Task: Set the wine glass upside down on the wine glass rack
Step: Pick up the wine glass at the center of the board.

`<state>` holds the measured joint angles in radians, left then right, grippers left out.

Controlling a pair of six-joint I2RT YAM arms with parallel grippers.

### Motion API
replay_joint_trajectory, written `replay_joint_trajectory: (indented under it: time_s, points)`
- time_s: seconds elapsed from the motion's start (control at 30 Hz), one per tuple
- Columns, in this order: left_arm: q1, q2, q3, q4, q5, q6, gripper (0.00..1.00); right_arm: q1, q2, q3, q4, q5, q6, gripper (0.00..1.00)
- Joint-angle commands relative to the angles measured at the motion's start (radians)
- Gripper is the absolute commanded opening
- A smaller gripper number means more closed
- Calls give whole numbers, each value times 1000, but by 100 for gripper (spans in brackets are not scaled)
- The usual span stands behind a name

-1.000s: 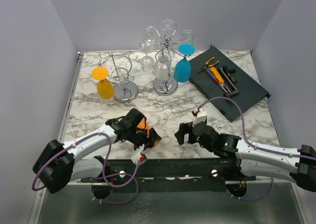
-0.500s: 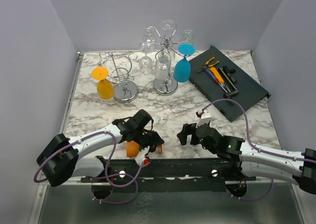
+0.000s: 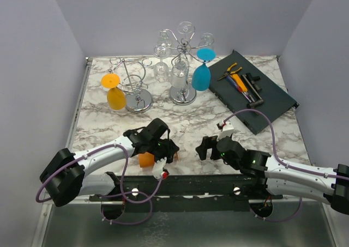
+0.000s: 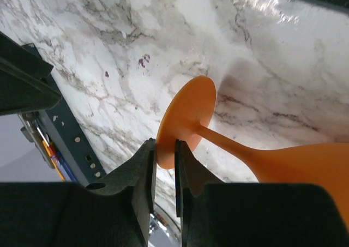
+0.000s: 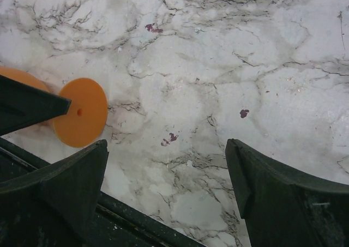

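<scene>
**Inspector A:** Where do we record the orange wine glass [image 4: 305,165]?

**Inspector B:** On its side on the worktop [image 3: 185,121]. Its foot [image 4: 185,119] stands on edge between the fingers of the left pincer [image 4: 165,149], and the bowl trails off to that pincer's side.

**Inspector A:** State of that pincer?

**Inspector B:** Narrow, pinching the foot's rim. We judge the foot was chosen because a rack carries a glass by its foot, bowl hanging down.

**Inspector A:** And the right pincer [image 5: 167,143]?

**Inspector B:** Wide and holding nothing, low over bare marble with the foot just off its left finger. We read it as standing by, clear of the lift.

**Inspector A:** The destination?

**Inspector B:** The wine glass rack [image 3: 134,91] stands well ahead of the left pincer, with a yellow glass [image 3: 115,97] hung on it upside down. A taller rack [image 3: 182,89] stands beside it. We cannot tell which is meant.
</scene>
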<state>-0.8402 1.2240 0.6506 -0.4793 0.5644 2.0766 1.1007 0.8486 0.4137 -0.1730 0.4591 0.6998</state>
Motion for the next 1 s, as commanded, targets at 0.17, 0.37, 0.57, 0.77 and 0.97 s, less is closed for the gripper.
replay_joint_trajectory:
  time_s: [0.17,0.37,0.57,0.77,0.97]
  points:
    - [10,-90,99,0,-133,265,0,7,4,18,-21,50,-26,95]
    - [15,-180,157,-81,-202,210,0,7,28,54,-13,49,-53,95]
    - [13,-280,196,-158,-292,104,0,7,70,84,23,44,-98,95]
    - [15,-377,191,-161,-465,-78,0,7,111,124,25,48,-120,95]
    - [18,-457,309,-156,-678,-246,0,7,81,132,6,54,-128,95]
